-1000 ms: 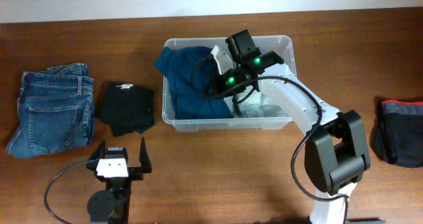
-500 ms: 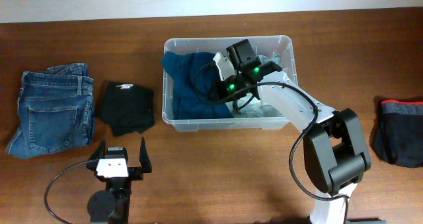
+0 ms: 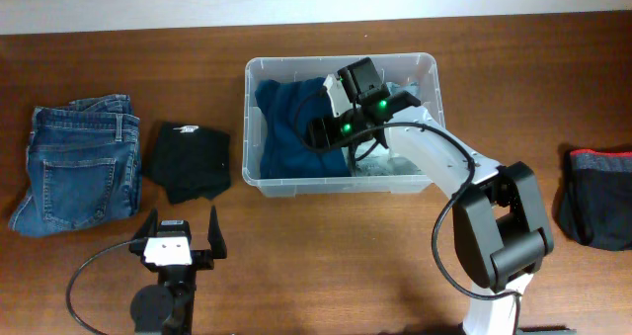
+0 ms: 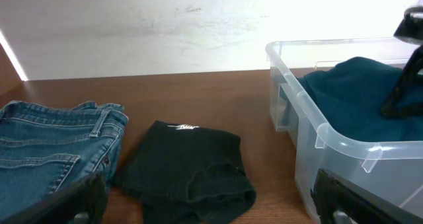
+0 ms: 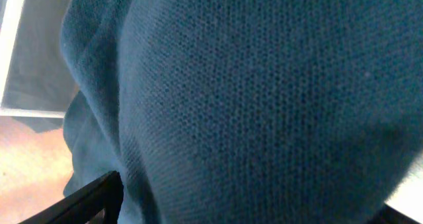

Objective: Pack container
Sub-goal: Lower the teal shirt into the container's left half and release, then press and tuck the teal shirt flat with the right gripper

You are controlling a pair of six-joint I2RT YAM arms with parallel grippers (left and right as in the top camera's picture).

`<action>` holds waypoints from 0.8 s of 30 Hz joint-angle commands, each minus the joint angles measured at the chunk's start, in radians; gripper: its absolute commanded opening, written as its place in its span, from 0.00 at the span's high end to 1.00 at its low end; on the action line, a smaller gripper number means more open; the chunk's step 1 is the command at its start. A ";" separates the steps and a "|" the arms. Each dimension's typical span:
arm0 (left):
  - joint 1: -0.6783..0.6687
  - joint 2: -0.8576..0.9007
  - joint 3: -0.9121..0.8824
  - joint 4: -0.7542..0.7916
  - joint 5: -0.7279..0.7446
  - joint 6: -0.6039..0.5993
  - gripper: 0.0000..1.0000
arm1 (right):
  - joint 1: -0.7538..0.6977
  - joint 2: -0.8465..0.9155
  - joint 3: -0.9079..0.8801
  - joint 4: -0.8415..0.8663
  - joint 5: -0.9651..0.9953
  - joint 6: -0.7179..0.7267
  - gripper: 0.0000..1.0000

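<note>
I had the right gripper (image 3: 324, 129) low inside the container (image 3: 296, 185) at mid-table, fingers wide over the blue garment (image 3: 286, 127) so it could settle there, and the left gripper (image 3: 182, 228) stood apart, also wide open and empty.

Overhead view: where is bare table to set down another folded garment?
Bare wood: between the container and the dark red-edged garment at right; in front of the container, between the left gripper and the right arm's base. Crowded: the left, with jeans beside a black garment, and the container, with the teal garment and right gripper inside.
</note>
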 commanded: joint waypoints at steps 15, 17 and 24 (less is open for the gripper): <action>0.005 -0.008 -0.008 0.003 0.014 0.016 0.01 | 0.045 -0.027 0.378 -0.325 0.307 -0.093 0.96; 0.005 -0.008 -0.008 0.003 0.014 0.016 0.01 | 0.050 0.005 0.372 -0.319 0.303 -0.093 0.96; 0.005 -0.008 -0.008 0.003 0.014 0.016 0.01 | 0.074 0.151 0.367 -0.310 0.296 -0.116 0.96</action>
